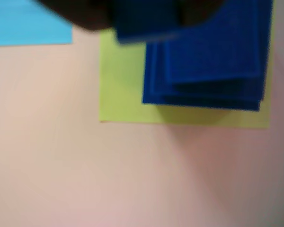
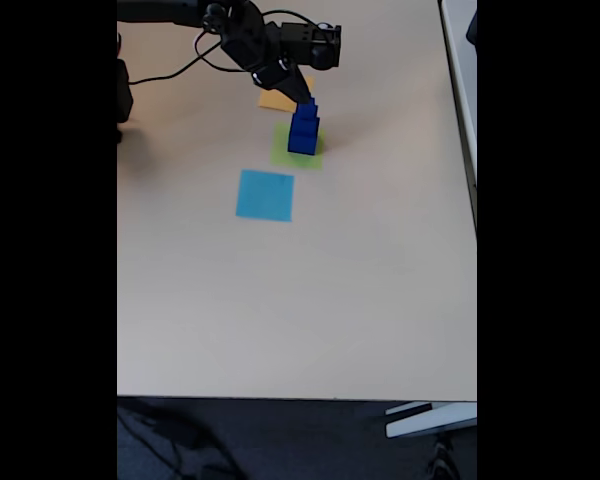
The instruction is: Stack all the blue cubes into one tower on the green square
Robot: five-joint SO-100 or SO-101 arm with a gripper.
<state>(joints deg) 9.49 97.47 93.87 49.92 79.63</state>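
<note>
We see the blue cubes (image 2: 303,128) stacked as a tower on the green square (image 2: 286,156), toward its far right part in the fixed view, with the gripper (image 2: 302,97) right at the tower's top. In the wrist view the tower (image 1: 208,61) shows as stepped blue layers over the green square (image 1: 123,94), and a smaller blurred blue block (image 1: 142,23) sits under the dark fingers (image 1: 80,14) at the top edge. The fingers are clamped on that top cube. We judge the task near its end, and the risk lies in the release: a finger dragging sideways as the arm lifts could tip the small top cube or shove the whole tower. The layers look slightly offset, so a nudge might topple them toward the orange patch (image 2: 278,99) or the light-blue patch (image 2: 265,195) on the table (image 2: 360,300).
</note>
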